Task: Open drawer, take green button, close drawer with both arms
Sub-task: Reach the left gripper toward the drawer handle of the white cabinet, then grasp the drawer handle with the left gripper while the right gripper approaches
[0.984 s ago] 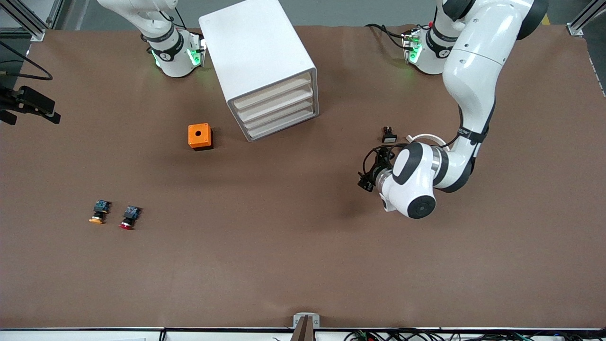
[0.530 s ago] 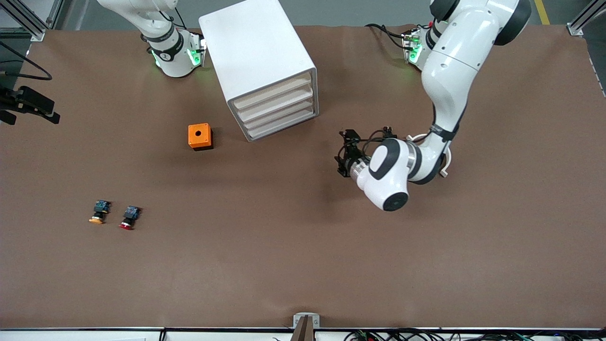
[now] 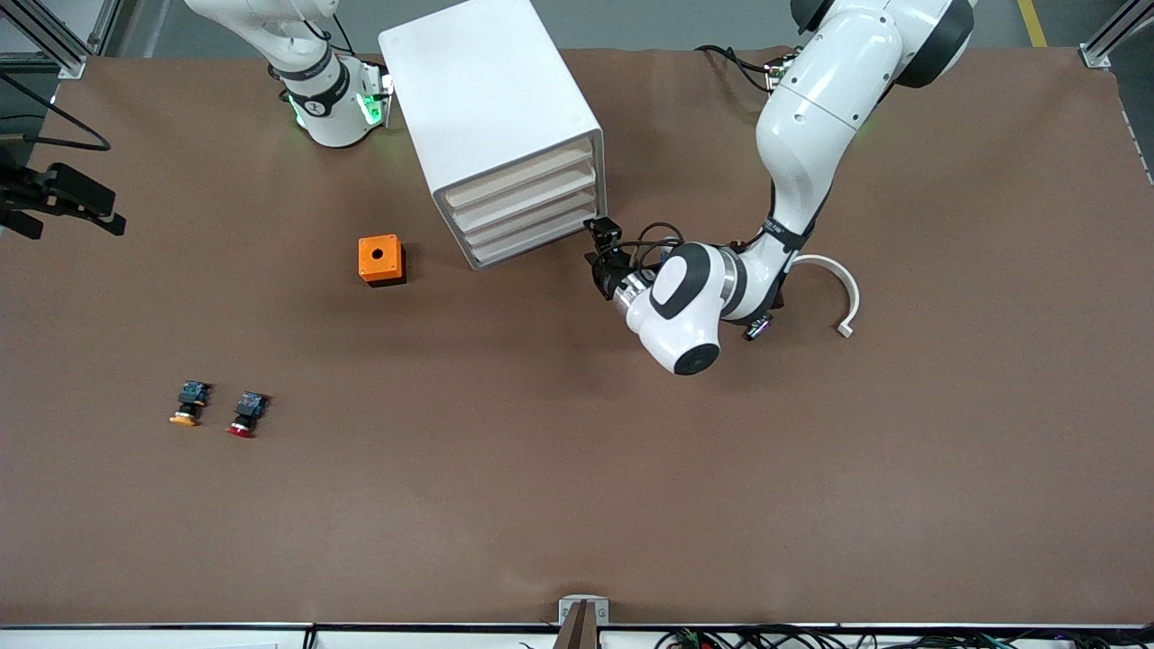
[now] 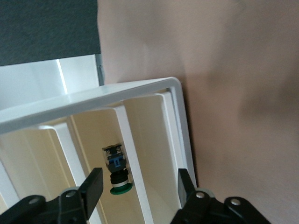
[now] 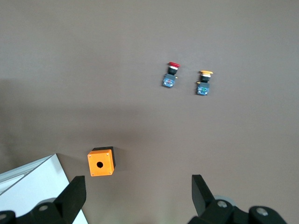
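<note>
Plastic, smooth and white, makes up the boxy cabinet (image 3: 491,117) with four shallow drawers, standing on a counter (image 3: 577,487) covered in matte brown sheet. One green-capped button (image 4: 117,170), black-bodied with a blue rear block, lies inside a cream compartment of the cabinet; only the left wrist view shows it, while the front view sees just closed-looking drawer fronts. The left pincer (image 3: 602,257) is just beside the cabinet's drawer face, toward the left arm's end, its black fingers (image 4: 93,185) spread wide with nothing between them. The right pincer (image 5: 135,198), also spread wide and empty, hangs over the counter well away from the cabinet; that arm waits. Beside the cabinet sits one orange cube (image 3: 380,260) with a round hole. Nearer the camera than the cabinet lie two more buttons, red-capped (image 3: 245,414) and orange-capped (image 3: 188,404).
</note>
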You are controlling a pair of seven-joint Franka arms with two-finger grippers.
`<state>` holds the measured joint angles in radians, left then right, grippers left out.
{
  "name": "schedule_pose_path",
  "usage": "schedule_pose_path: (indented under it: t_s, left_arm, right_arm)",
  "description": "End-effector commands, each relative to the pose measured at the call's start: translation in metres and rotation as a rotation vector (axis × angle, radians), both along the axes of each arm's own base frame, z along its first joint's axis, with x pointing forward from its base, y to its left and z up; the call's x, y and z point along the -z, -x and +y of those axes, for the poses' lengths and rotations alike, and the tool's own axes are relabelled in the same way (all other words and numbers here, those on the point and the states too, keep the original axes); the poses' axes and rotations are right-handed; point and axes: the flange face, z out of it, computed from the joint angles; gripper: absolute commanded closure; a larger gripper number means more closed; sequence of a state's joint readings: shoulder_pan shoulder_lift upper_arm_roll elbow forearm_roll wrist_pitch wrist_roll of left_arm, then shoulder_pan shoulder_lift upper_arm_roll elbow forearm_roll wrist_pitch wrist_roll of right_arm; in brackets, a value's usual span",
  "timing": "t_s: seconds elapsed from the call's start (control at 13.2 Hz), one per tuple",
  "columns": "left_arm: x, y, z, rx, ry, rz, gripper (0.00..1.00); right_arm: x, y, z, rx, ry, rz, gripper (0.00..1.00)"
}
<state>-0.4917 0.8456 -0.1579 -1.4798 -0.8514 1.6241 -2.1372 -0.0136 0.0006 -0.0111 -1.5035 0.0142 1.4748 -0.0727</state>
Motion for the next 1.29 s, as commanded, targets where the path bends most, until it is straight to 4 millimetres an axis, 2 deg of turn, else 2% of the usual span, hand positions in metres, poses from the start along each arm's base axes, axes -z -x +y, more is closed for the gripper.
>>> schedule_pose_path:
  t_s: [0.0, 0.08, 0.15, 0.3, 0.53, 0.61, 0.76, 0.91, 0.98, 1.06, 1.21]
  left_arm:
    - [0.032, 0.023, -0.023, -0.025, -0.044, 0.11, 0.34]
    - [0.039, 0.026, -0.024, -0.043, -0.037, 0.138, 0.41]
    - [0.042, 0.027, -0.024, -0.049, -0.037, 0.148, 0.43]
    - [0.041, 0.029, -0.027, -0.054, -0.035, 0.155, 0.43]
    - [0.038, 0.035, -0.038, -0.075, -0.021, 0.185, 0.43]
    - [0.036, 0.034, -0.038, -0.079, -0.023, 0.187, 0.43]
    - [0.033, 0.034, -0.04, -0.078, -0.02, 0.192, 0.43]
    - [0.033, 0.042, -0.048, -0.068, -0.023, 0.199, 0.43]
    - [0.033, 0.043, -0.049, -0.064, -0.025, 0.197, 0.46]
    - [0.033, 0.046, -0.052, -0.06, -0.024, 0.198, 0.53]
    - [0.035, 0.051, -0.056, -0.049, -0.023, 0.199, 0.54]
  right_arm:
    - [0.003, -0.006, 0.024, 0.071, -0.005, 0.005, 0.0]
    - [0.01, -0.009, 0.036, 0.104, 0.006, 0.019, 0.0]
    - [0.013, -0.011, 0.045, 0.127, 0.011, 0.021, 0.0]
    - [0.016, -0.015, 0.063, 0.16, 0.015, 0.005, 0.0]
    - [0.019, -0.013, 0.112, 0.202, 0.008, -0.001, 0.0]
    - [0.021, -0.01, 0.133, 0.238, 0.014, 0.002, 0.0]
    - [0.022, 0.004, 0.199, 0.327, 0.024, -0.003, 0.0]
    - [0.032, 0.011, 0.251, 0.457, 0.035, 0.009, 0.0]
    - [0.039, 0.017, 0.277, 0.526, 0.041, 0.016, 0.0]
    - [0.046, 0.018, 0.297, 0.574, 0.044, 0.02, 0.0]
    - [0.063, 0.02, 0.329, 0.668, 0.046, 0.024, 0.0]
